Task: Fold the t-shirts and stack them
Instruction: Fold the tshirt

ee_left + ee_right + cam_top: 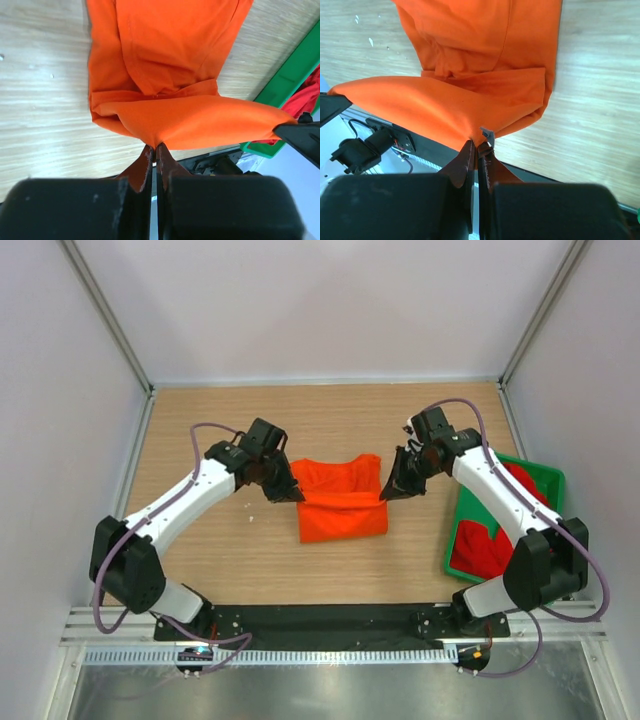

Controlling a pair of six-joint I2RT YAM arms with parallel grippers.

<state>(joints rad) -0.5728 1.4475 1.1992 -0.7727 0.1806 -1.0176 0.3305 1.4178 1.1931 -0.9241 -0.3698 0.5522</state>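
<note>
Seen from above, the left gripper point(290, 490) and right gripper point(392, 490) pinch opposite sides of a bright orange cotton t-shirt point(340, 508), which lies partly folded on the middle of the wooden table point(220, 540). A deep red t-shirt point(480, 550) lies in a green plastic tray point(545, 478). In the left wrist view, the fingers point(142, 170) are clamped together on a raised orange fold. In the right wrist view, the fingers point(464, 162) likewise grip the fold's other end.

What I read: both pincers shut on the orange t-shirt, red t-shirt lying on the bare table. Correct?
No: the red t-shirt lies in the green tray, as the top external view shows. The left pincer and right pincer are indeed shut on the orange t-shirt.
</note>
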